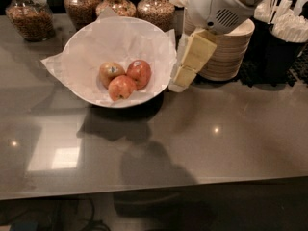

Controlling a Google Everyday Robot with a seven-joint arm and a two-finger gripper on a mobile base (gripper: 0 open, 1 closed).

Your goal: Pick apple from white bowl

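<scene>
Task thing: three reddish apples [121, 87] lie touching one another low in the white bowl [96, 42], on its crinkled paper lining. The bowl sits on the dark desk [216, 143], left of centre.
Progress: early, by my reading. No apple is lifted and none is out of the bowl.
Left to do: bring the gripper over the fruit, lower it, close on one apple and raise it clear of the rim.
Gripper: the gripper [185, 76] hangs just outside the bowl's right rim, tilted down and to the left, between the bowl and a stack of beige disposable bowls [226, 57].
Jaws: how far open they stand cannot be told from this angle. No apple is in them. Whether the tip touches the paper edge is unclear.
Background: jars of nuts or grains [31, 16] stand behind the bowl.
</scene>
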